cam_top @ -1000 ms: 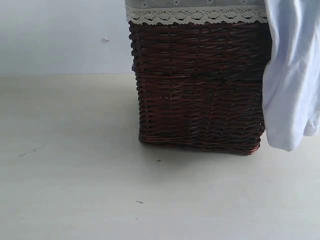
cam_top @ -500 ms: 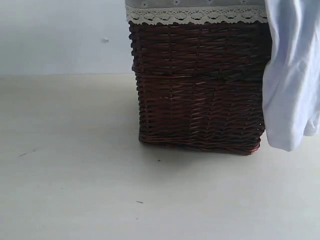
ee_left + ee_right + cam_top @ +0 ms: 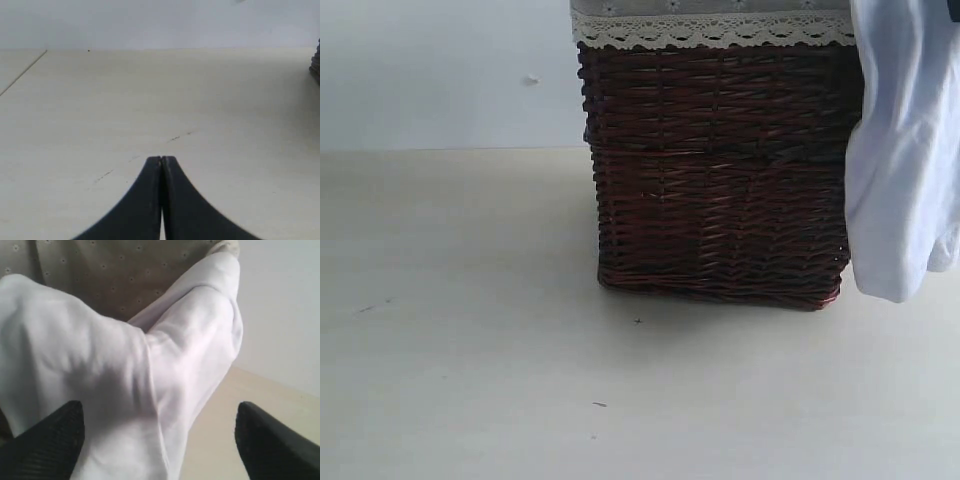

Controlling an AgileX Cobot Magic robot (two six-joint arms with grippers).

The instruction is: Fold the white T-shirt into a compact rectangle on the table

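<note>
The white T-shirt [image 3: 905,170] hangs over the right side of the dark wicker basket [image 3: 720,180], its lower end dangling just above the table [image 3: 470,380]. In the right wrist view the T-shirt [image 3: 140,375] fills the frame as a bunched fold, and my right gripper [image 3: 159,432] is open, its black fingertips [image 3: 57,432] standing wide on either side of the cloth without pinching it. My left gripper [image 3: 161,161] is shut with nothing in it, hovering over bare table [image 3: 150,100]. Only a dark bit of my right gripper shows in the exterior view, at the top right edge.
The basket has a white lace trim [image 3: 710,32] and a dotted fabric lining [image 3: 125,270]. A pale wall [image 3: 440,70] rises behind the table. The basket's corner [image 3: 316,62] edges into the left wrist view. Small dark specks [image 3: 598,404] mark the table.
</note>
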